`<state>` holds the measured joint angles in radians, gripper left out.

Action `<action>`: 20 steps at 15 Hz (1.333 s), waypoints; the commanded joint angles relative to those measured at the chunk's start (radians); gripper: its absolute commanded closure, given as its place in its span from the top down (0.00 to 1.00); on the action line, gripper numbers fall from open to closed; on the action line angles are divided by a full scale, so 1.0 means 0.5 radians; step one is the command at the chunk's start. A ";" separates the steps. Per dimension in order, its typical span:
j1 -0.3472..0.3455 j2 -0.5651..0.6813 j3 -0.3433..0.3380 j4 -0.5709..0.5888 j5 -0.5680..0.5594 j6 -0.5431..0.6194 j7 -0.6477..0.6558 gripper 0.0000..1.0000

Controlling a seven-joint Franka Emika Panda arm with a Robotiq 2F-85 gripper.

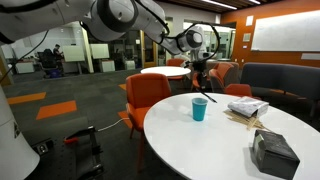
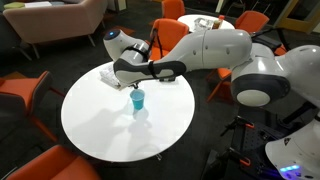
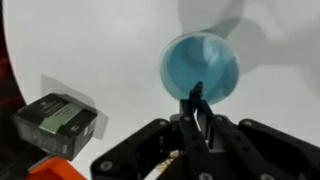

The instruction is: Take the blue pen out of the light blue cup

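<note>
The light blue cup (image 1: 200,109) stands upright on the round white table (image 1: 190,145); it shows in both exterior views (image 2: 137,100) and from above in the wrist view (image 3: 200,62). My gripper (image 1: 204,78) hangs directly above the cup (image 2: 136,84). In the wrist view its fingers (image 3: 197,118) are shut on the thin blue pen (image 3: 197,97), whose lower end points at the near rim of the cup. The pen's tip is out of the cup.
A dark grey box (image 1: 274,152) lies near the table edge and shows in the wrist view (image 3: 60,122). Pale wooden sticks (image 1: 243,119) and a white packet (image 1: 247,106) lie beyond the cup. Orange chairs (image 1: 146,95) ring the table.
</note>
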<state>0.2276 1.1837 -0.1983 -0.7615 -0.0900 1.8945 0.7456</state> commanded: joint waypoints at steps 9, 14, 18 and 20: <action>-0.087 -0.638 -0.111 -1.257 -0.039 0.516 0.224 0.00; 0.116 -0.755 -0.270 -1.830 -0.328 0.713 0.686 0.00; 0.266 -0.853 -0.354 -2.364 -0.585 0.904 1.101 0.00; 0.328 -0.929 -0.425 -2.631 -0.739 1.030 1.344 0.00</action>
<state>0.3368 0.8155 -0.3535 -1.8843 -0.3627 2.3036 1.2739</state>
